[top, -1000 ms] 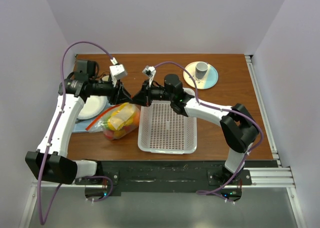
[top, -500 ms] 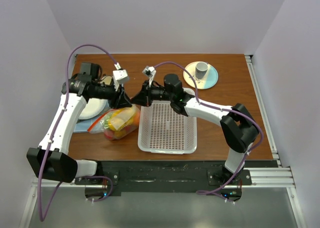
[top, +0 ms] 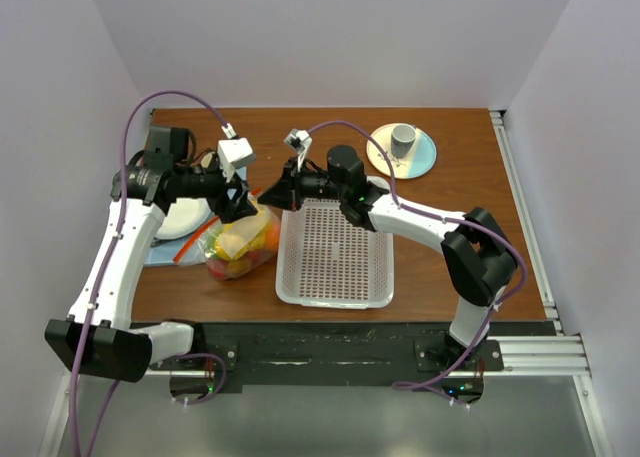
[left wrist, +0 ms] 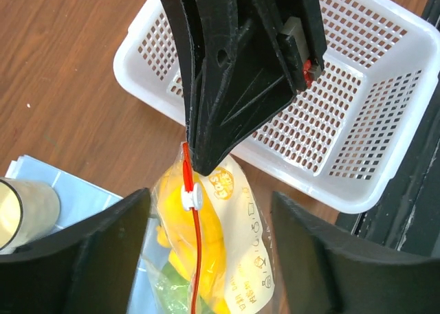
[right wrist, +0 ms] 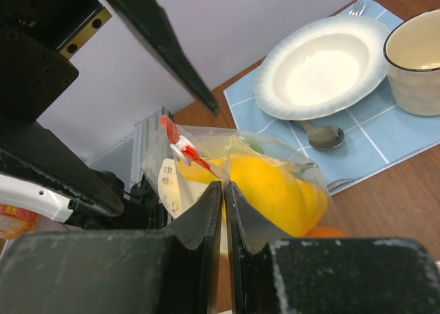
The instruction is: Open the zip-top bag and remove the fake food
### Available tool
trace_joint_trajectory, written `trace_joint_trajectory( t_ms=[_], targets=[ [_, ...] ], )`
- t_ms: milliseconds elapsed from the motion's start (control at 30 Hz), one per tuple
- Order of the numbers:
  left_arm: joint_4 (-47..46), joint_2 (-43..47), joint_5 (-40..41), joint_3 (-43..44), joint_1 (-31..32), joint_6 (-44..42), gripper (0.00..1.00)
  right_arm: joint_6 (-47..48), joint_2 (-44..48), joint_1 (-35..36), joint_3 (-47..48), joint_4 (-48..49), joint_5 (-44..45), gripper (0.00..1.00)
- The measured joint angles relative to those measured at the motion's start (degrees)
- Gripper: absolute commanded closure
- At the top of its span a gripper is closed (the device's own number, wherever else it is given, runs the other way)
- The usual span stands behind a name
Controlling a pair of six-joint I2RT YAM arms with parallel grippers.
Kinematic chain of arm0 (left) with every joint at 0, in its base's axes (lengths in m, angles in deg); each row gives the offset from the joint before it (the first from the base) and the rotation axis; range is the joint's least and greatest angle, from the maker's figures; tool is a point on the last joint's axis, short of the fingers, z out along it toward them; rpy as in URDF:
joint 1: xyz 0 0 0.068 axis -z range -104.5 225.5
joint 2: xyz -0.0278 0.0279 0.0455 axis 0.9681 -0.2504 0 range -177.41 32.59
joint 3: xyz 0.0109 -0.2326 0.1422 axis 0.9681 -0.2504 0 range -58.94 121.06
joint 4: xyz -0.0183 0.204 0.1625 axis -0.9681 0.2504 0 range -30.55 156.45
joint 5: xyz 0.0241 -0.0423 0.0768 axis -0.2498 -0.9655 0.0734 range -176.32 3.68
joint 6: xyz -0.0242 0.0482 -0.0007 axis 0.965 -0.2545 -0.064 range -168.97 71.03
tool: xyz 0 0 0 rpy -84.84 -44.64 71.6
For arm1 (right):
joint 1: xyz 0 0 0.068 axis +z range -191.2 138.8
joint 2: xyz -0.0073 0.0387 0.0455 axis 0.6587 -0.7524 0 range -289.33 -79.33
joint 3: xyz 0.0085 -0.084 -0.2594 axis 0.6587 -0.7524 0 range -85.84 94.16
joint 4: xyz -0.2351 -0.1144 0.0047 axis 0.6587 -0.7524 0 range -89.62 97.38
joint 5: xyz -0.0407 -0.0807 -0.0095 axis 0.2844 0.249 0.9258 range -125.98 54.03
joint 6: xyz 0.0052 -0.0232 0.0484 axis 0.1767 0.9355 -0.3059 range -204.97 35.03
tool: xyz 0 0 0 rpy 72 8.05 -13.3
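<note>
The clear zip-top bag (top: 240, 243) lies left of the white basket, its top corner lifted. It holds yellow, orange and green fake food (right wrist: 271, 183). Its red zip strip with a white slider (left wrist: 191, 197) runs down the bag's middle in the left wrist view. My right gripper (top: 264, 194) is shut on the bag's top edge, as the right wrist view (right wrist: 225, 189) shows. My left gripper (left wrist: 210, 194) is open, its fingers (left wrist: 96, 252) on either side of the bag near the slider, touching nothing. It sits just left of the right gripper in the top view (top: 237, 204).
The white perforated basket (top: 335, 292) stands right of the bag. A blue mat (right wrist: 385, 146) left of the bag carries a white plate (right wrist: 320, 70), a spoon (right wrist: 323, 135) and a cream cup (right wrist: 416, 66). A plate with a small grey cup (top: 403, 137) is at the back right.
My left gripper has shifted a little nearer and lower over the bag's top, and its arm has swung left. My right gripper has barely moved, still holding the bag.
</note>
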State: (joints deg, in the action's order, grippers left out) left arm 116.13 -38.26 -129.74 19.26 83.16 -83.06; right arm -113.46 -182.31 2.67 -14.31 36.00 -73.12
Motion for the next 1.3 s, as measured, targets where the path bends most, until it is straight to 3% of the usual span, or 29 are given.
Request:
trace_joint_trajectory(
  t_ms=[200, 400, 500, 633, 733, 1100, 1300],
  targets=[
    [-0.55, 0.28, -0.35, -2.23, 0.02, 0.52, 0.32, 0.00, 0.00, 0.00, 0.00, 0.02, -0.02, 0.90],
    [-1.90, 0.11, -1.86, -2.80, 0.02, 1.99, 0.42, -0.37, 0.00, 0.00, 0.00, 0.13, -0.11, 0.90],
    [-2.89, -0.52, -2.34, -2.80, 0.02, 2.60, 0.50, -0.68, 0.00, 0.00, -0.02, 0.42, -0.35, 0.90],
    [-4.57, -0.94, -2.58, -2.78, 0.02, 3.78, 0.73, -0.96, 0.00, -0.02, -0.02, 0.63, -0.94, 0.90],
    [-5.38, -0.98, -2.56, -2.78, 0.00, 4.07, 0.83, -1.03, 0.00, 0.00, -0.02, 0.63, -1.38, 0.90],
    [-5.20, -1.64, -1.95, -2.62, 0.02, 3.19, 0.96, -0.44, 0.00, 0.00, 0.00, 0.28, -1.53, 0.89],
    [-2.84, -2.23, 0.70, 0.17, 0.02, 1.53, 1.00, 5.70, 0.48, -0.20, 1.60, -7.13, -1.53, 0.75]
  ],
)
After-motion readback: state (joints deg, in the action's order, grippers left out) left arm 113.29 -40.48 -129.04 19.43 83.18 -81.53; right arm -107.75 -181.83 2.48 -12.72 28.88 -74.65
